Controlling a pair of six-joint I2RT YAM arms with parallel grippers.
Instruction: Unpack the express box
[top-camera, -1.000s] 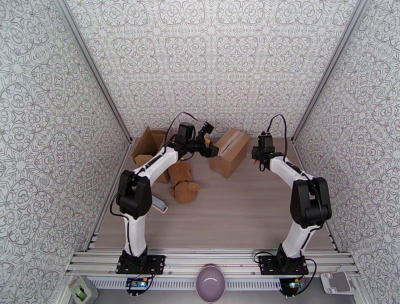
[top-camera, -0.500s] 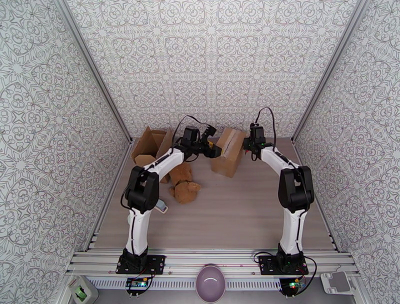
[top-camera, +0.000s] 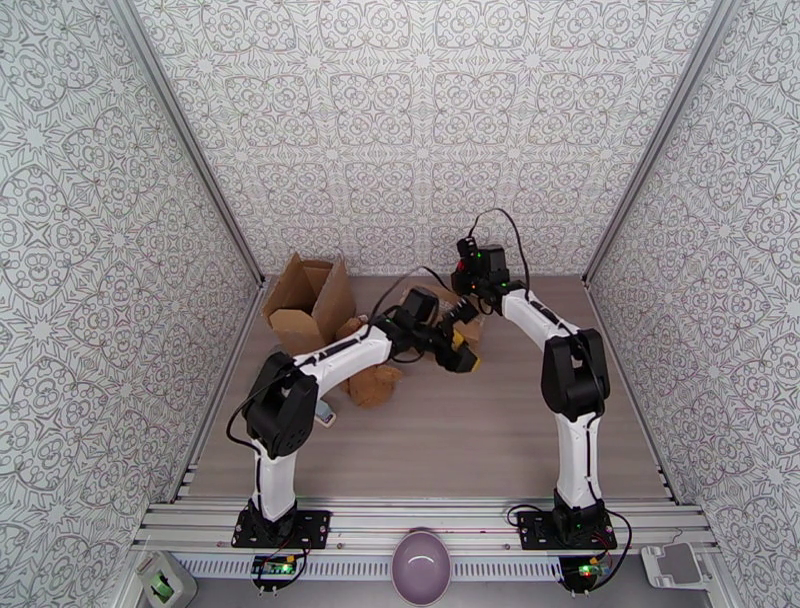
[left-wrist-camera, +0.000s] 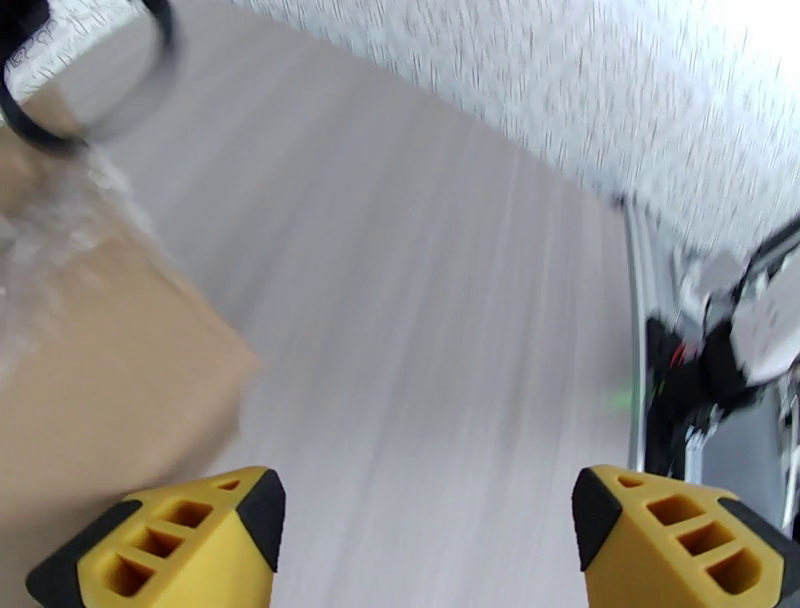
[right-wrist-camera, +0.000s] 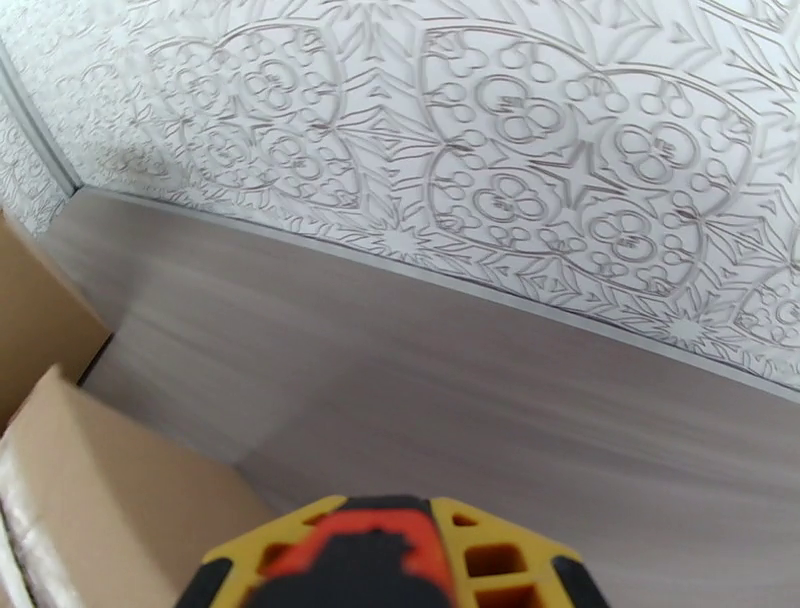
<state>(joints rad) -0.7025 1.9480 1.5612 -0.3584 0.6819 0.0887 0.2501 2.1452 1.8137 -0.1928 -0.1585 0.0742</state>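
Observation:
The sealed brown express box (top-camera: 418, 299) lies at the back middle of the table, mostly covered by both arms. In the left wrist view its taped corner (left-wrist-camera: 100, 380) sits to the left of my left gripper (left-wrist-camera: 425, 540), whose yellow fingertips stand wide apart with nothing between them. From above, the left gripper (top-camera: 458, 338) is at the box's right front side. My right gripper (top-camera: 463, 284) hovers at the box's back edge. Its fingers (right-wrist-camera: 390, 560) are shut on a red and black tool, beside the box's cardboard (right-wrist-camera: 100, 500).
An open, empty-looking cardboard box (top-camera: 305, 295) stands at the back left. A brown teddy bear (top-camera: 370, 380) lies in front of it, under the left arm. A small grey object (top-camera: 322, 410) lies by the left arm's elbow. Patterned walls close the back and sides.
The left gripper swung from the box's left side across to its right front. The right arm moved left to the box's back edge. The box shifted left.

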